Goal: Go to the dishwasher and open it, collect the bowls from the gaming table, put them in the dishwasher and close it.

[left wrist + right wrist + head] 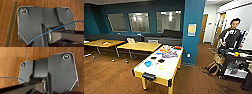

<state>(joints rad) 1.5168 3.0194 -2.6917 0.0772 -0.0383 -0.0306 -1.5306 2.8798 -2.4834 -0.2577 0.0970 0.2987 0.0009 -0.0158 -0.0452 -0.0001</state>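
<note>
The gaming table (166,72), with a glossy white top and a yellowish rim, stands ahead in the middle of the head view. On its near half lie a bright blue bowl (148,63), two black bowls (153,58) (161,60) and a lime-yellow bowl (161,66). Colourful items (168,51) crowd its far end. The dishwasher is out of view. Both wrist views look down on wooden floor past the robot's dark plate.
Two yellow-orange wood tables (139,46) (101,43) stand to the left, and a dark sofa (169,35) sits by the back wall. A teal pillar (192,30) rises behind the gaming table. At right, a person (231,31) stands behind a black cart (234,61), with a bag (215,65) on the floor.
</note>
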